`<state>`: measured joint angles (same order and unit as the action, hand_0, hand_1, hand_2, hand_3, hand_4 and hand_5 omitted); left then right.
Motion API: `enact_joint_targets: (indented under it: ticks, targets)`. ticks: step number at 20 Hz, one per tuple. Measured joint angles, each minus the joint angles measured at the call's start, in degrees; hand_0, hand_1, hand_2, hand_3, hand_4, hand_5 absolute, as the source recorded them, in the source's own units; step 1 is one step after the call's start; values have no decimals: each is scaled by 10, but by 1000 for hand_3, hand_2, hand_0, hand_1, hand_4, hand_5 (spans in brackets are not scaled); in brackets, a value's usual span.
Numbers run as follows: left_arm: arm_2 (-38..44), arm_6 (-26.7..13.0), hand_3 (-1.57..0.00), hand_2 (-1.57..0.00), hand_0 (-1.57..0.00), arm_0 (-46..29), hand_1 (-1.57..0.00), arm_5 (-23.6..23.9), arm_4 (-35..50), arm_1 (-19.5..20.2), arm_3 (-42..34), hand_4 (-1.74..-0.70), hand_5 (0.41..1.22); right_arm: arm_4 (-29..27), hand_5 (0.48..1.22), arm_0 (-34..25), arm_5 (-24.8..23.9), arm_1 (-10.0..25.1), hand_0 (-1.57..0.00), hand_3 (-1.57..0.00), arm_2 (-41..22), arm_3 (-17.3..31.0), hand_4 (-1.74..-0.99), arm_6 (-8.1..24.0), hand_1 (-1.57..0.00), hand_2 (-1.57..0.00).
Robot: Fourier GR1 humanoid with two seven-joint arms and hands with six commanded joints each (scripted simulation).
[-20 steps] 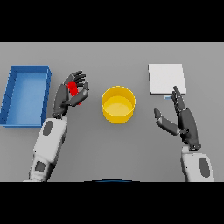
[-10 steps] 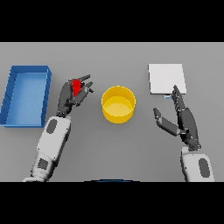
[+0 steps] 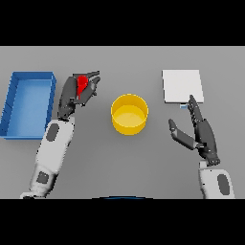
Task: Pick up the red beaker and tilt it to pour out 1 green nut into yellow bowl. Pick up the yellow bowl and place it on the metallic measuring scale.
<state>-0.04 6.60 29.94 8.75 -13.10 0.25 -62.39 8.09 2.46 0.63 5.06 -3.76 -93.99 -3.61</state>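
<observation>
You are looking down at a plain grey table that fills the whole view; no wall or floor of the room shows beyond it.

Your left hand is up on the left side, its fingers curled round the red beaker. Only part of the beaker shows between the dark fingers, so you cannot tell how far it is tilted. The hand and beaker sit to the left of the yellow bowl and apart from it, not over its rim.

The bowl stands upright near the middle of the table, touched by neither hand. You cannot make out any nut inside it.

The scale is the pale flat square at upper right, lying on the table well apart from the bowl.

Your right hand is at lower right, fingers straight and thumb spread, holding nothing. Its fingertips point up towards the near edge of the scale; from this angle you cannot tell whether they touch it.

A blue tray with raised walls lies at the far left, just beside your left arm.
</observation>
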Motion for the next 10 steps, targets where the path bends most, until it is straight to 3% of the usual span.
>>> enact_joint_targets:
  ticks: [2, 4, 10]
  targets:
    - [-27, -27, -1560, -1565, -1565, 5, -1565, -5, -23, 18, -22, -1616, 1174, 4, 664, -4, -1, -7, 1, 1, -7, 0, -1277, -2, 1, 1]
    - [-45, -51, -1560, -1565, -1565, 11, -1565, -9, -39, 34, -34, -1616, 1165, 7, 672, -6, -1, -8, 1, 1, -8, 10, -1277, -1, 1, 1]
    - [-91, -79, -1565, -1568, -1568, 35, -1568, -24, -68, 73, -33, -1677, 1123, 1, 688, -4, 3, -3, 1, 1, -4, 3, -1277, 12, 1, 1]
